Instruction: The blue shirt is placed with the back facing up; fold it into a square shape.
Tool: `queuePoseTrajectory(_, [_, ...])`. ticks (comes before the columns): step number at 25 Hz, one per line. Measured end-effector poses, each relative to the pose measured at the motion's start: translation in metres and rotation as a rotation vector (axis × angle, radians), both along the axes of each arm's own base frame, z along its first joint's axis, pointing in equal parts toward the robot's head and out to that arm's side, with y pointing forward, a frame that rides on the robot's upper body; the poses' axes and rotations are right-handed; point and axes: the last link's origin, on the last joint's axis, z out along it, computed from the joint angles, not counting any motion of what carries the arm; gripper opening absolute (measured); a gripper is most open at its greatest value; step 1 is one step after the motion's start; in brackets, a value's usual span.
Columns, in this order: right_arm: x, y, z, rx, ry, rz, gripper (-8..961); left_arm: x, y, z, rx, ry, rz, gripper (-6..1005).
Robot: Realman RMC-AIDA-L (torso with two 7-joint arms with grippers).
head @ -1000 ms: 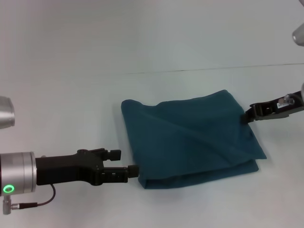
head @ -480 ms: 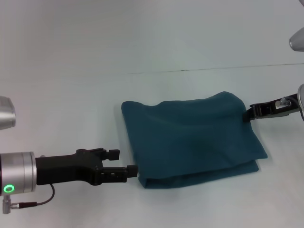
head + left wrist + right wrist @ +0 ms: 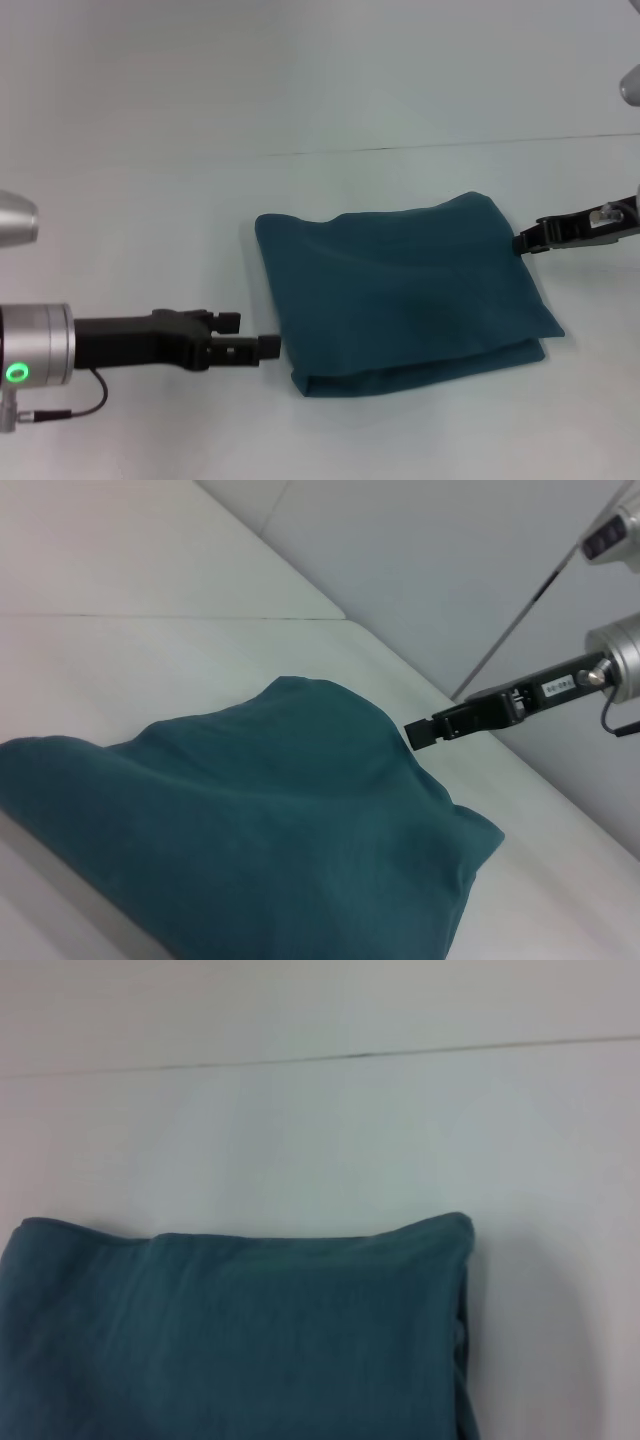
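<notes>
The plain dark teal-blue knit shirt (image 3: 405, 295) lies folded into a rough square on the white worktop (image 3: 150, 200). The left gripper (image 3: 258, 345) hovers just beside its near corner, fingers released; the right gripper (image 3: 522, 241) is by the far corner, grip unclear. A snagged withdrawal could undo the fold. No legible writing.

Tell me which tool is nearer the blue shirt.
Right. The right tool sits at the blue shirt's far right edge, roughly touching it; the left tool hangs just off its near left edge with a visible gap.
</notes>
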Motion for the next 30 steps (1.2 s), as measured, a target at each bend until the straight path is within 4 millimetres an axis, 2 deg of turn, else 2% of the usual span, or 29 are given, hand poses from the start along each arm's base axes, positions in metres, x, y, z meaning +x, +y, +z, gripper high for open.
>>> queuePoseTrajectory(2, [0.000, -0.001, 0.004, 0.002, -0.001, 0.003, 13, 0.003, 0.005, 0.002, -0.010, -0.006, 0.038, 936])
queuePoseTrajectory(6, [-0.004, -0.005, 0.018, 0.014, -0.011, 0.025, 250, 0.008, 0.016, 0.006, -0.028, -0.023, 0.165, 936])
queuePoseTrajectory(10, [-0.015, -0.013, 0.031, -0.003, -0.032, 0.083, 448, 0.017, 0.037, 0.010, -0.090, -0.017, 0.395, 937])
queuePoseTrajectory(16, [-0.022, -0.018, 0.034, -0.019, -0.053, 0.130, 639, 0.038, 0.058, 0.003, -0.169, 0.031, 0.536, 936])
queuePoseTrajectory(24, [-0.026, -0.023, 0.029, -0.038, -0.063, 0.173, 636, 0.047, 0.087, -0.007, -0.095, 0.159, 0.659, 937])
queuePoseTrajectory(30, [-0.034, -0.023, 0.030, -0.035, -0.070, 0.204, 634, 0.042, 0.094, -0.020, -0.048, 0.227, 0.675, 936])
